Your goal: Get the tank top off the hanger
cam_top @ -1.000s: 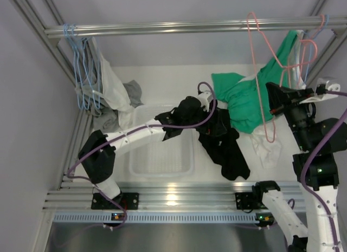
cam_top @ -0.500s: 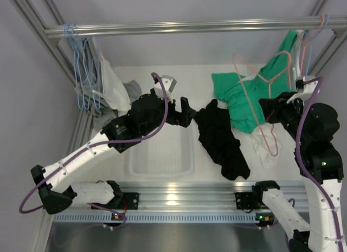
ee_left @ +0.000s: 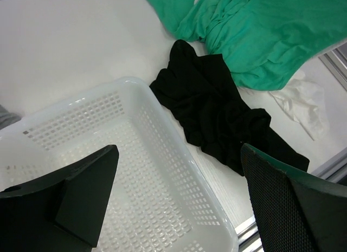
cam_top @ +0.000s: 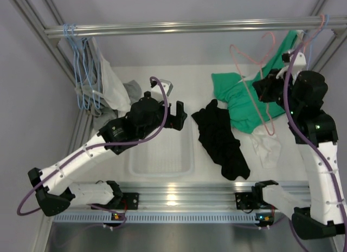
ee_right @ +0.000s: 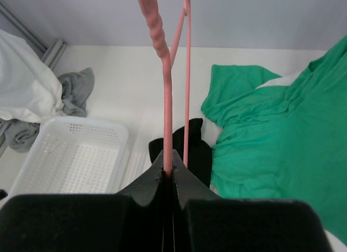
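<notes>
The black tank top [cam_top: 219, 138] lies crumpled on the white table, off the hanger; it also shows in the left wrist view [ee_left: 217, 111] and the right wrist view [ee_right: 198, 149]. My right gripper [cam_top: 261, 88] is shut on the bare pink wire hanger [cam_top: 262, 108] and holds it in the air above a green garment; the jaws clamp its wire [ee_right: 165, 100] in the right wrist view, gripper [ee_right: 168, 166]. My left gripper [cam_top: 180, 114] is open and empty over the basket's far right corner, left of the tank top; in its own view the gripper [ee_left: 181, 203] has its fingers wide apart.
A white perforated basket [cam_top: 160, 154] sits front centre. A green garment [cam_top: 238, 100] lies right of the tank top, and a white cloth [cam_top: 265, 146] lies near the right arm. Blue hangers and pale clothes [cam_top: 92, 78] hang from the rail at the far left.
My left gripper has let go of the black tank top, which now lies on the table, and has drawn back left over the basket. My right gripper has moved the pink hanger lower.
</notes>
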{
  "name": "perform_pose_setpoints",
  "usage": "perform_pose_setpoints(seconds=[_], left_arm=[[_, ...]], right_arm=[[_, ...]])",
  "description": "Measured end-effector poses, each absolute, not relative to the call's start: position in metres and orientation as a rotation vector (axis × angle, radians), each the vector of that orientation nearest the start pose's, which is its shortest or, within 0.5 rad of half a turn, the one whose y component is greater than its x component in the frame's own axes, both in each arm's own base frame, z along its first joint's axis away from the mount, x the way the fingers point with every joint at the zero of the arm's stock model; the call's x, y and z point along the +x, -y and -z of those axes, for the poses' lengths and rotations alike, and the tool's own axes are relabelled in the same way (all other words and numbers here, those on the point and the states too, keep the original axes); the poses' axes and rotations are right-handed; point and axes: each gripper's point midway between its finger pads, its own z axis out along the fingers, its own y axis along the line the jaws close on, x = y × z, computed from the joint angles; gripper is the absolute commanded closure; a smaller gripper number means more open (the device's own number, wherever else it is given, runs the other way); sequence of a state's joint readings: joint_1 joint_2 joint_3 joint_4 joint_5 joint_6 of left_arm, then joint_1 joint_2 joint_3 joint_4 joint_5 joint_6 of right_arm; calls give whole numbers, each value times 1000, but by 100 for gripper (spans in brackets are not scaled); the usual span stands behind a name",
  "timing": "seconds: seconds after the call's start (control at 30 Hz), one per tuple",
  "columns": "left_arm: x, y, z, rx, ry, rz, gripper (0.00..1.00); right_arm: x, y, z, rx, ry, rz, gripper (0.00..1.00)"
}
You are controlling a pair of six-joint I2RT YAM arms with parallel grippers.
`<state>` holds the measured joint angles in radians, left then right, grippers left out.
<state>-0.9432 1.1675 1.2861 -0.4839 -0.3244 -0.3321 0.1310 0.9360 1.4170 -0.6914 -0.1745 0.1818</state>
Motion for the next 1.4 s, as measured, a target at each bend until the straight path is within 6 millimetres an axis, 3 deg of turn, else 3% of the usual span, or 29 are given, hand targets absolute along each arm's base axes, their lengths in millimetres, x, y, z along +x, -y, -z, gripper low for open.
perform_pose_setpoints(seconds=[0.23,0.43,0.7,0.83,1.03,1.13,1.3,1.33,1.37,1.4], left_arm=[[246,255,-329,354,-1892,516,1],[240,245,-320,366,-1902,497,1],[238,242,-299,390,-1946,464,1],[237,242,-296,395,-1954,459,1],[237,248,-293,415,-1967,471,1],[239,257,-295,433,-1974,490,1],[238,268,-295,463,-1984,524,1],[237,271,-295,472,-1986,537,1],[237,276,-295,484,-1989,552,1],[237,281,-294,500,-1992,570,1]], right_arm=[[324,-98,-404,-115,-1841,-348,100],[351,-109,-406,-120,-1855,-299,100],[358,-122,-421,-135,-1824,-278,100],[371,-123,-433,-122,-1802,-261,100],[397,-131,-403,-121,-1874,-212,100],[399,-136,-380,-132,-1924,-191,100],[400,-134,-377,-110,-1885,-181,100],[398,-134,-380,-104,-1873,-187,90],[395,-133,-382,-97,-1866,-193,73],[391,-132,-381,-97,-1869,-194,28]])
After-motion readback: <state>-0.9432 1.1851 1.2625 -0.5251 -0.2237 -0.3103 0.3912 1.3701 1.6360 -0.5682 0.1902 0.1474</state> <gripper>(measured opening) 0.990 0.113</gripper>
